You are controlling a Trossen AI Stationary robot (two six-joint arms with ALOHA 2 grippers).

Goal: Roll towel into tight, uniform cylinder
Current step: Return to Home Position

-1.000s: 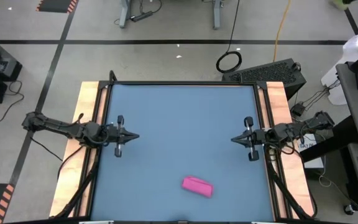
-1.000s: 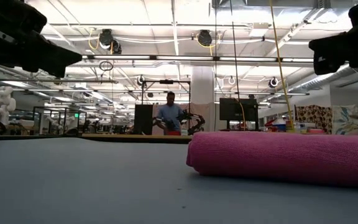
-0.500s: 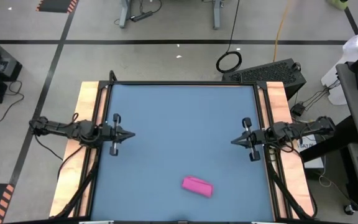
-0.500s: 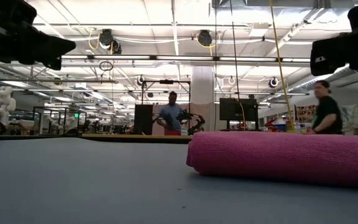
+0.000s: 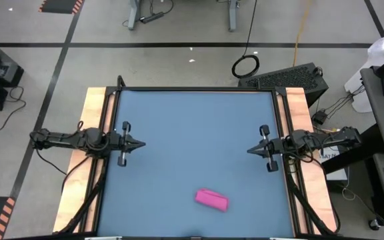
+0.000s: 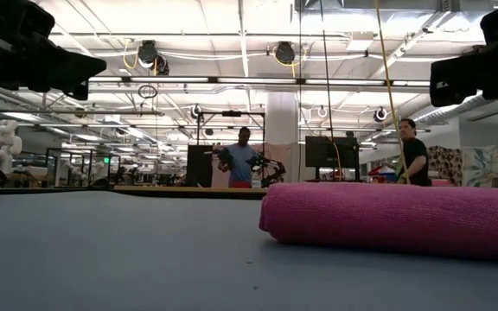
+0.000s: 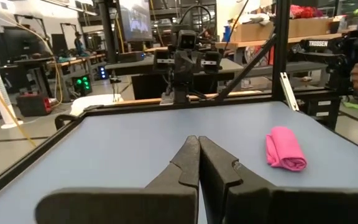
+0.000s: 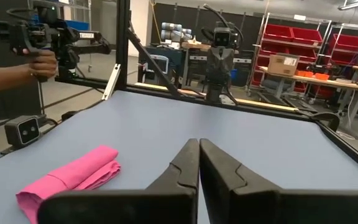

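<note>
The towel is a short magenta-pink roll [image 5: 212, 199] lying on its side on the blue tabletop near the near edge, right of the middle. It also shows in the low view [image 6: 396, 218], the left wrist view [image 7: 284, 149] and the right wrist view [image 8: 70, 176]. My left gripper [image 5: 141, 144] is shut and empty at the table's left edge, above the surface. My right gripper [image 5: 251, 151] is shut and empty at the right edge. Both are far from the roll.
Wooden rails [image 5: 93, 120] and a dark raised frame [image 5: 195, 89] border the blue tabletop [image 5: 192, 133]. A person's hand holding a device [image 8: 39, 43] shows beyond the table's near side. People stand in the room behind [image 6: 240, 160].
My left gripper has drawn back a little toward the table's left edge. My right gripper has hardly moved. The roll has stayed where it was.
</note>
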